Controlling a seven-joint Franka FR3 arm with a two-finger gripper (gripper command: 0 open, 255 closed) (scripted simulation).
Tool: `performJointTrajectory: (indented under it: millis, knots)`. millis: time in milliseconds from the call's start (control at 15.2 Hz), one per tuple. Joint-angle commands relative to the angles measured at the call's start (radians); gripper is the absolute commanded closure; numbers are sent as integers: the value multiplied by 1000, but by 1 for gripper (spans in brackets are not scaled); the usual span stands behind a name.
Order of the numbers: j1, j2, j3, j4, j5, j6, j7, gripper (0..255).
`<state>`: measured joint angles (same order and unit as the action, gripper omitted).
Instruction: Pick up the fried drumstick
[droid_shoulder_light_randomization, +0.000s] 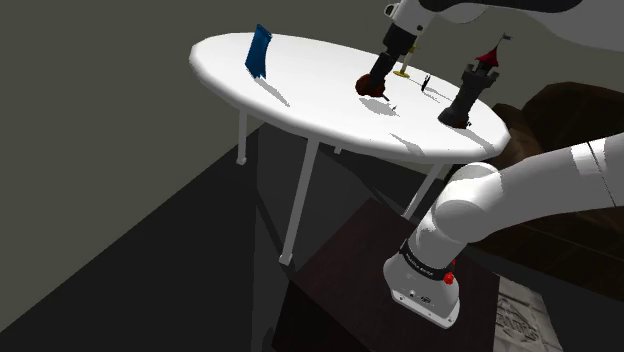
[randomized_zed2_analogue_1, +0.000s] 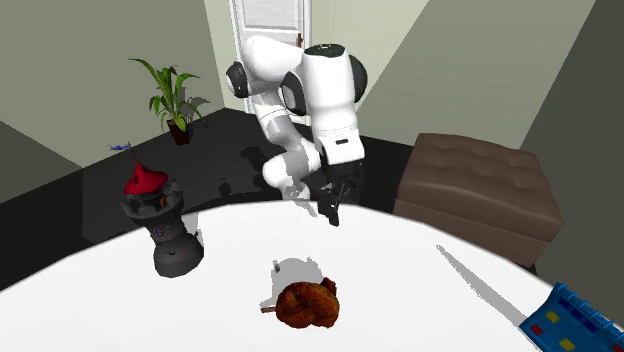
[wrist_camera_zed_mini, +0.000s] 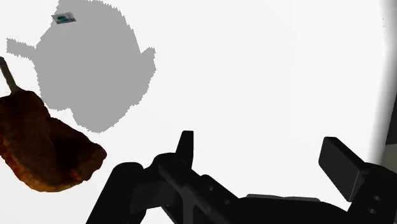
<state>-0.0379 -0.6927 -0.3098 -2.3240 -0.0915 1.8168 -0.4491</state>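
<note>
Wrist view has the gripper (wrist_camera_zed_mini: 259, 145) with its two black fingers (wrist_camera_zed_mini: 343, 167) spread wide and nothing between them, over the white table (wrist_camera_zed_mini: 267, 57), while the brown, crusty fried drumstick (wrist_camera_zed_mini: 44, 143) lies on the tabletop off to one side, untouched.

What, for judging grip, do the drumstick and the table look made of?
Drumstick: rough, mottled brown crust, matte, like fried breading, with a thin stick or bone protruding. Table: smooth plain white, no grain or gloss; material cannot be told.
</note>
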Motion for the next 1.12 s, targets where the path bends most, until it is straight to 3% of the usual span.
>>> performJointTrajectory:
  millis: [0, 462, 726, 924, 1056]
  knots:
    - [-2, 24, -58, 23, -15, 19, -78, 0]
    - [38, 175, -255, 160, -2, 85, -330, 0]
    - [84, 291, -383, 272, 56, 107, -489, 0]
    - [128, 402, -493, 373, 137, 110, -624, 0]
    - [128, 405, -497, 363, 141, 123, -631, 0]
